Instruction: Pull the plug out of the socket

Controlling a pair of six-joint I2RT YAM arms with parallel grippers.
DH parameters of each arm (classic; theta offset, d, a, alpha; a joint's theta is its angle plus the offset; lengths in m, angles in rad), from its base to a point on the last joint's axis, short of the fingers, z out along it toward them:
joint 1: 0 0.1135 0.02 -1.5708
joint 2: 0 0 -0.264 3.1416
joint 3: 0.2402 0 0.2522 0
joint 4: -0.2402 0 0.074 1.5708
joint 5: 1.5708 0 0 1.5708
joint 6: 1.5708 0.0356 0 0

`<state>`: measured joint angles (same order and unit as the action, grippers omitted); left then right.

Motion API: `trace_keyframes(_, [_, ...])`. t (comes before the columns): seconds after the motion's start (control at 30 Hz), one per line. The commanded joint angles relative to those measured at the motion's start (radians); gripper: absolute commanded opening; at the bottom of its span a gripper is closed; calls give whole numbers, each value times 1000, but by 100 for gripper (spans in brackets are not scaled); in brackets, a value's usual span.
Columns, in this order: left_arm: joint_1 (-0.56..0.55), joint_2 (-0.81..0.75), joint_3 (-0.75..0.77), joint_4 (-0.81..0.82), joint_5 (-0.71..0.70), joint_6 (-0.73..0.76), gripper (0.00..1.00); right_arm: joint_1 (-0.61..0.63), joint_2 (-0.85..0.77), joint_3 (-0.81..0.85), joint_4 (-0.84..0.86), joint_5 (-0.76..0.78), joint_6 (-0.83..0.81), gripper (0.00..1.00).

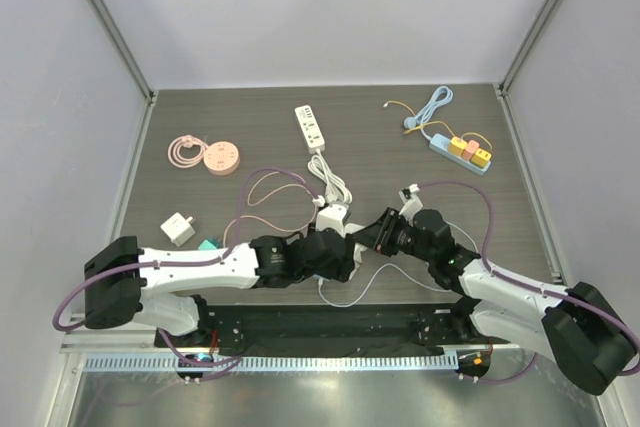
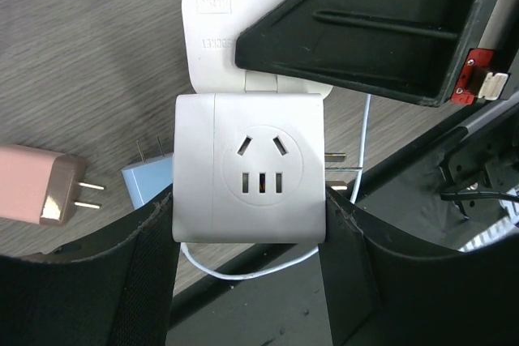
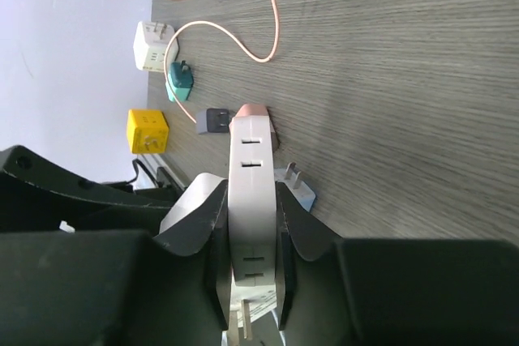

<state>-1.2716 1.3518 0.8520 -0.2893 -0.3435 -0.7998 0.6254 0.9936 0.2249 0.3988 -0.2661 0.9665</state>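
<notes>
Clamps socket (image 2: 247, 176) between left fingers (image 2: 105, 281), low over table (image 1: 250, 117), near middle. Pinches plug (image 2: 219, 30) edgewise with right fingers (image 3: 316, 245), flush against socket's far side.

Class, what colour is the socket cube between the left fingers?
White; socket cube shows best in left wrist view.

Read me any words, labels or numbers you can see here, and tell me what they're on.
Raised lettering on the white plug block: upside down, partly hidden, unreadable.
The small boxed logo above it: too small to read.
Any print on the power strip: too small to tell.
No other text is legible.
</notes>
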Motion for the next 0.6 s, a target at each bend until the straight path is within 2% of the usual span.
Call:
trace_keyframes(0.0, [-47,-29,32,19,-152,-10,0,-3,-48,-21,72,93,92,4])
trace_keyframes(0.03, [-61,-34,21,15,-175,-22,0,-6,-61,-36,72,105,118,1])
trace_keyframes(0.17, [-152,-68,-31,6,-326,-91,0,-16,-136,-76,48,177,208,1])
trace_keyframes(0.33, [-227,-108,-71,-10,-433,-136,0,-65,-246,-150,14,240,328,1])
trace_keyframes(0.47, [-261,-117,-80,-16,-450,-150,0,-165,-279,-162,-20,208,345,1])
trace_keyframes(0.57, [-264,-134,-85,-42,-468,-171,0,-286,-245,-154,-18,107,313,1])
